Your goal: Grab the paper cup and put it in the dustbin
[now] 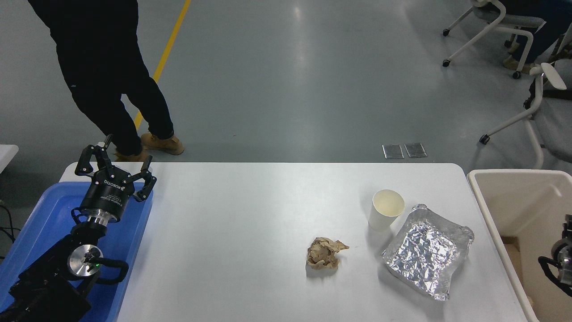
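The white paper cup (pixel 386 209) stands upright on the white table at the right, its cream inside showing. The beige dustbin (pixel 514 178) sits off the table's right edge, a little to the right of the cup. My left gripper (pixel 117 156) is parked over the blue tray at the lower left, open with nothing between its fingers. Only a small piece of my right arm (pixel 558 264) shows at the right edge, over the dustbin; its gripper is partly in view.
A crinkled silver foil tray (pixel 428 249) lies just right of the cup, nearly touching it. A crumpled brown paper ball (pixel 324 253) lies to the cup's lower left. A blue tray (pixel 42 214) sits under my left arm. A person (pixel 100 71) walks beyond the far left edge; chairs stand far right.
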### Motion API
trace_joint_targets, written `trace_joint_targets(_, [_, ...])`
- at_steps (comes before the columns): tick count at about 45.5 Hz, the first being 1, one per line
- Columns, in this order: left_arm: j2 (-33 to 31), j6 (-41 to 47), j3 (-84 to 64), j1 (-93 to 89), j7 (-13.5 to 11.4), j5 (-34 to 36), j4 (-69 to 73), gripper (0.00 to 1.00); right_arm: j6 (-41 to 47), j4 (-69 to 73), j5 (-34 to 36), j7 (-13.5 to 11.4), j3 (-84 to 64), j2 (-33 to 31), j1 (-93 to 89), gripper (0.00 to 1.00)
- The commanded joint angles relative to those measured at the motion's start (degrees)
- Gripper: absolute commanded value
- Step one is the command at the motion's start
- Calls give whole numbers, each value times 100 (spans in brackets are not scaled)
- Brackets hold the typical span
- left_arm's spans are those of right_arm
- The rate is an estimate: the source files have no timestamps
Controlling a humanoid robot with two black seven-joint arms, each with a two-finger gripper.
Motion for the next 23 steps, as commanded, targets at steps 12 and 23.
trace_joint_targets(12, [0,0,-4,0,0,-7,0,98,-12,-4,-10,0,185,53,-61,100])
trace_joint_targets(23, [0,0,-4,0,0,-7,0,98,-4,5,-19,0,168,89,-52,100])
